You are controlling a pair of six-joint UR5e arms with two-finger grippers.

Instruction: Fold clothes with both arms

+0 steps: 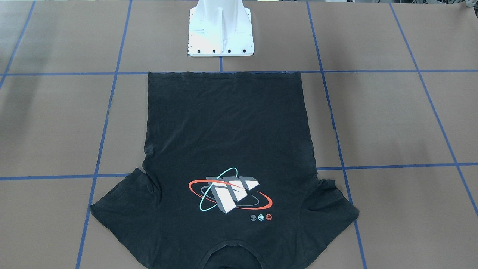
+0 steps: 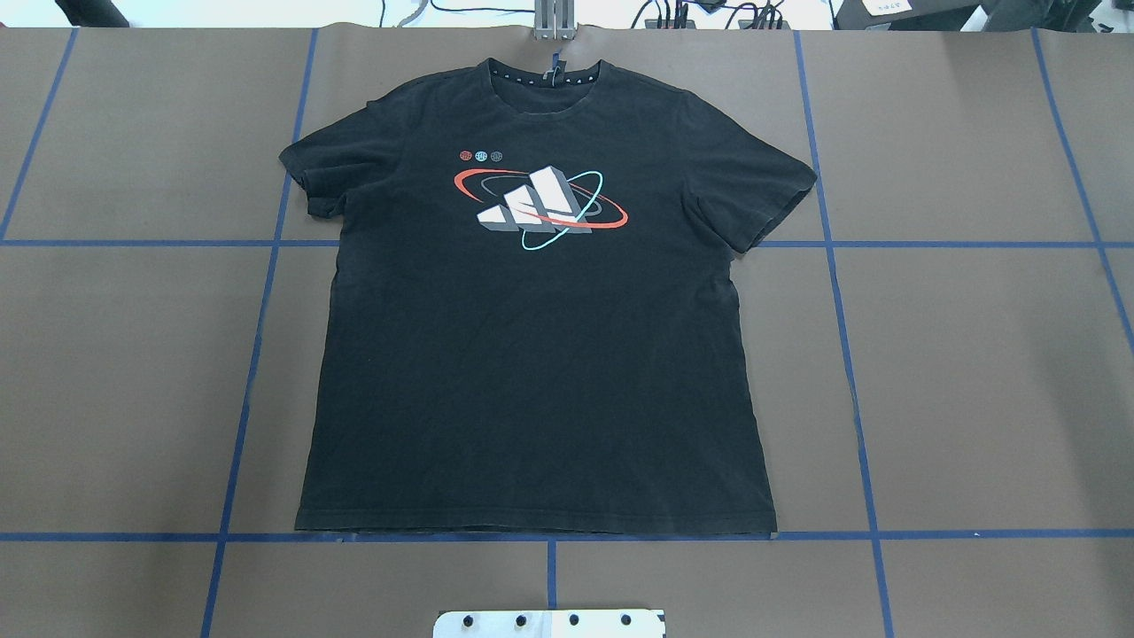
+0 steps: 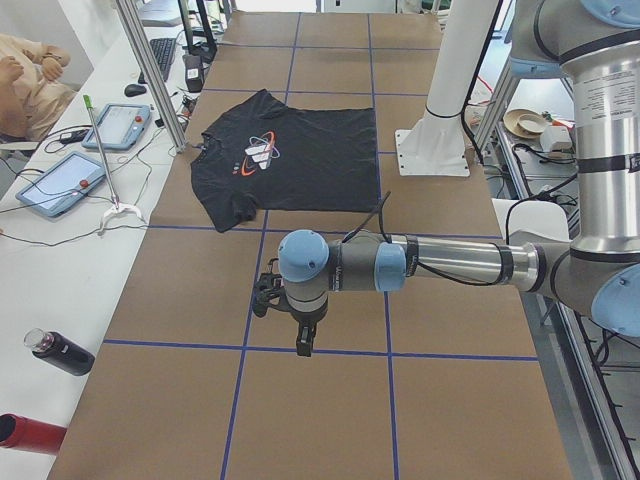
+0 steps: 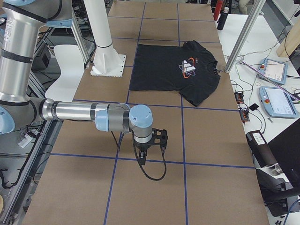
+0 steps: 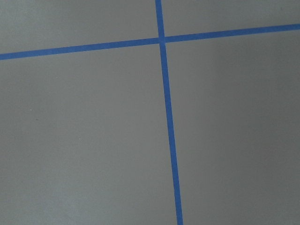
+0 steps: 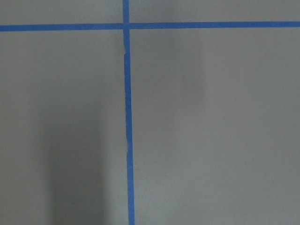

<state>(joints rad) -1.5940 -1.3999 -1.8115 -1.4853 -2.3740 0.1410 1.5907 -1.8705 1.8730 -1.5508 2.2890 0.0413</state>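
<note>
The left gripper hangs over bare tabletop near its left end, wide open; the shirt lies flat mid-tabletop, collar at the far edge; the right gripper hangs near the right end, likewise open; mismatched pinches would likely bunch the cloth and skew the fold.

A robotics lab: blue-taped grid table, teach pendants on a white side bench, aluminium posts.
</note>
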